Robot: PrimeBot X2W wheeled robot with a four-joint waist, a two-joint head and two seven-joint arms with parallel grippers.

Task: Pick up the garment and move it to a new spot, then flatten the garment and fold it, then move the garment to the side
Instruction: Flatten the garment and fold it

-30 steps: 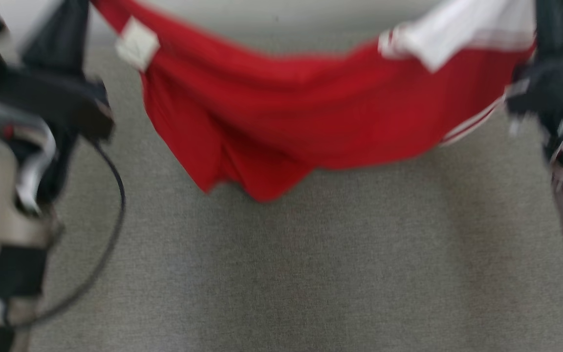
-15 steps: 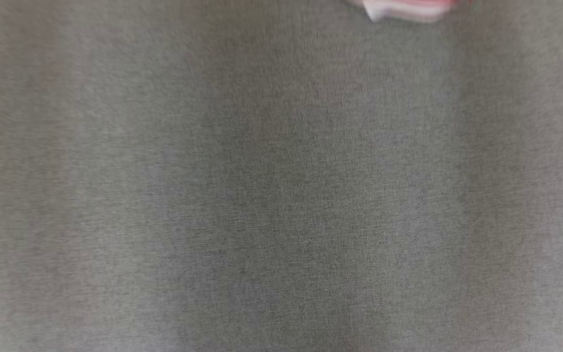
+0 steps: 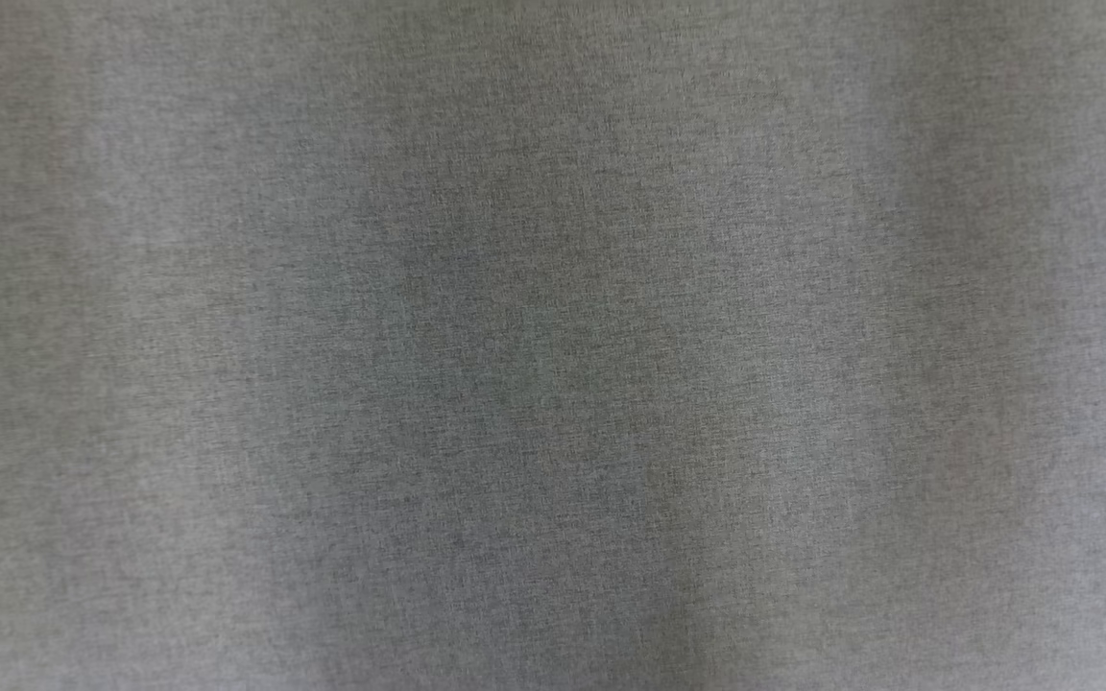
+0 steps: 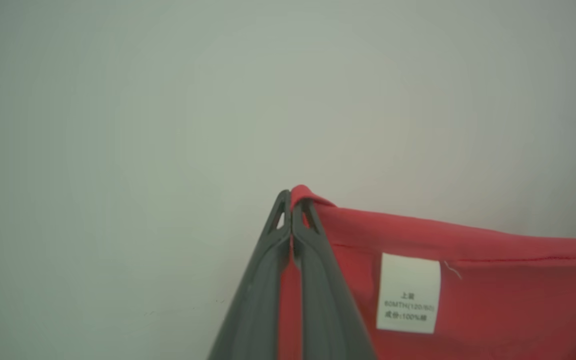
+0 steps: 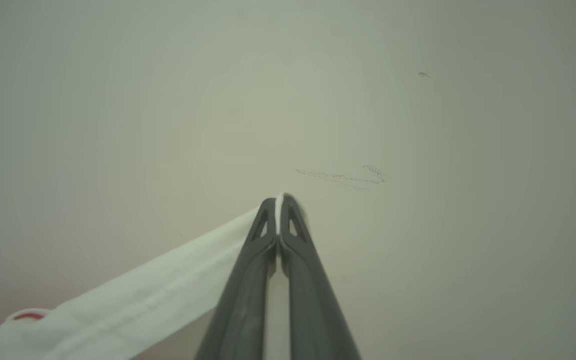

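Pinching the red garment [image 4: 493, 300] at its top hem corner, our left gripper [image 4: 291, 200] has both dark fingers pressed together with red cloth sandwiched between them. We see the hem run straight off to that view's right edge, with a white care label [image 4: 408, 292] sewn just below it, near the fingers. Our right gripper [image 5: 279, 202] is likewise clamped tight, on the garment's white sleeve [image 5: 143, 295]. A sliver of white pokes past the tips. The sleeve trails to the lower left corner, where it meets red fabric. Behind both grippers we see a plain pale surface [image 4: 168, 100], open room around the fingers. A faint scuff mark [image 5: 343, 176] sits near the right tips. In the head view we see a grey woven surface [image 3: 553, 345] with soft shadow bands.
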